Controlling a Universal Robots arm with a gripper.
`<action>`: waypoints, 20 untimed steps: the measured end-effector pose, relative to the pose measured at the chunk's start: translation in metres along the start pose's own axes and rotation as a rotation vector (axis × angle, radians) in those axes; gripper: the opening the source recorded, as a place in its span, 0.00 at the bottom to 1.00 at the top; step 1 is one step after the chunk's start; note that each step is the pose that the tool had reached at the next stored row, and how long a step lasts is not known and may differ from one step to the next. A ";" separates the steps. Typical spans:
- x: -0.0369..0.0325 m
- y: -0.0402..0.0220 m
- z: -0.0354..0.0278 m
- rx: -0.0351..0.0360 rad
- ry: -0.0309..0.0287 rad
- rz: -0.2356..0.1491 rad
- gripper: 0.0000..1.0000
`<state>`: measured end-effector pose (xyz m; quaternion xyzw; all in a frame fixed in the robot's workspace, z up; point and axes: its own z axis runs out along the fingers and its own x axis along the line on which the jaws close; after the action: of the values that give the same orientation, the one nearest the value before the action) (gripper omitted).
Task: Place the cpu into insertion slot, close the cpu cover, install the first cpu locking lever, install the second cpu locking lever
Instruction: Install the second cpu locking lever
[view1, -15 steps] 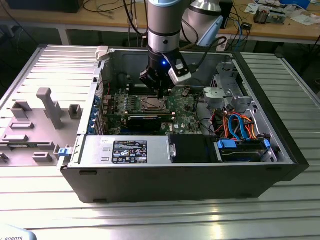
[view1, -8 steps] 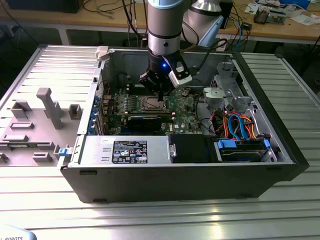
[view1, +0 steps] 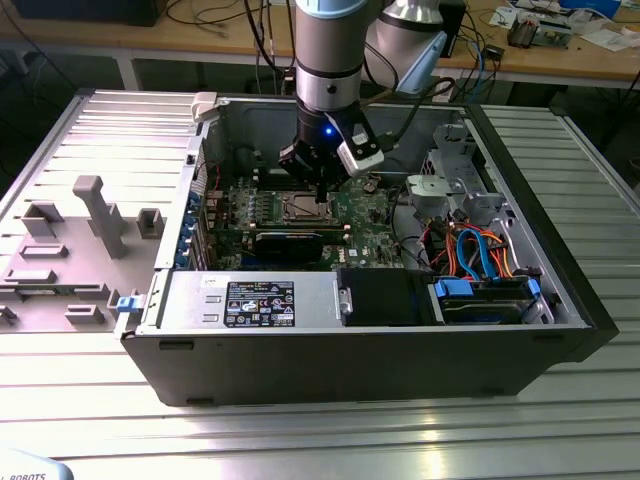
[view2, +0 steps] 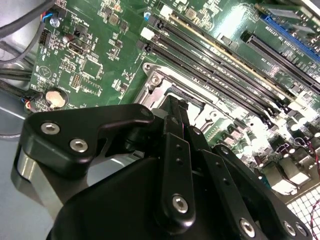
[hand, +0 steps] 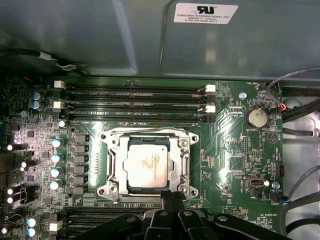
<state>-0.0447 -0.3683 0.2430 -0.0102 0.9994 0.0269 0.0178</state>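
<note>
Gripper (hand: 171, 196) low over motherboard (hand: 235, 150), fingers pressed together into narrow tip, holding nothing, tip at edge of insertion slot (hand: 115, 145). Cpu (hand: 147, 165) sits seated in slot, silver top showing through window of cpu cover (hand: 184, 165), which lies flat over it. Memory slots (hand: 135, 102) run just beside socket. Exterior view: arm (view1: 330, 60) reaches down into open computer case (view1: 380, 350) on metal table (view1: 300, 440).

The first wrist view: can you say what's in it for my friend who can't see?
A silver square cpu sits in the insertion slot on a green motherboard, with the cpu cover framing it. The black gripper is at the slot's edge, and long memory slots lie beyond.
</note>
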 end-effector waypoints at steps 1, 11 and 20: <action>0.0000 -0.0001 -0.0001 0.0001 0.0001 0.000 0.11; 0.0000 -0.0004 -0.0001 -0.0025 0.0303 0.002 0.11; 0.0003 -0.0134 -0.0003 -0.0401 0.0322 0.003 0.11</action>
<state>-0.0447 -0.3817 0.2426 -0.0097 0.9989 0.0468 0.0015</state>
